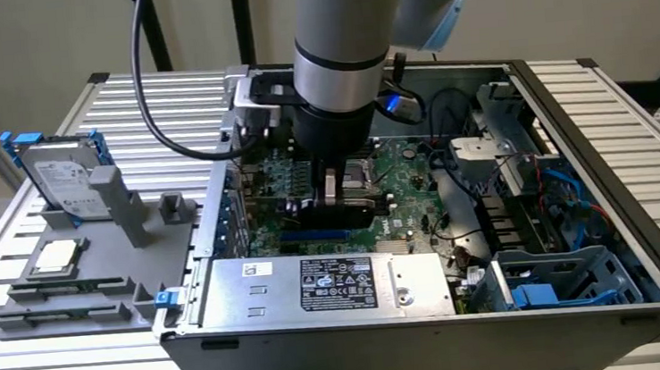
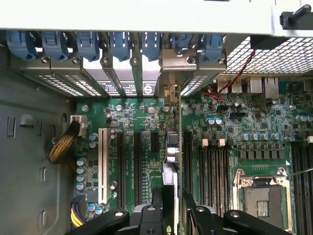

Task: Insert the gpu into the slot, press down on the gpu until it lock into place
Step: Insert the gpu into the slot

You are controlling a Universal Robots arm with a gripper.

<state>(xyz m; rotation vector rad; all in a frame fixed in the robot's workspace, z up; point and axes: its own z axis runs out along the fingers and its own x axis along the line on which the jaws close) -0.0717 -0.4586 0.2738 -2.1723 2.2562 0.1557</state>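
Pincer over the gpu
My pincer [image 2: 172, 203] straddles the gpu [image 2: 171, 144], which stands edge-on on the motherboard [image 2: 146, 110]; pinching or spread, I cannot tell.

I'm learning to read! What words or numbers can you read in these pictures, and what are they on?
Label on the power supply box: too small to read.
Label on the hard drive: too blurred to read.
Markings on the motherboard: DELL; the rest too small to read.
So no other text can be quoted.

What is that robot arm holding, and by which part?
Cannot be told: the gripper straddles the top edge of the thin black rectangular card standing edge-on on the green motherboard, but an actual grip isn't clear.
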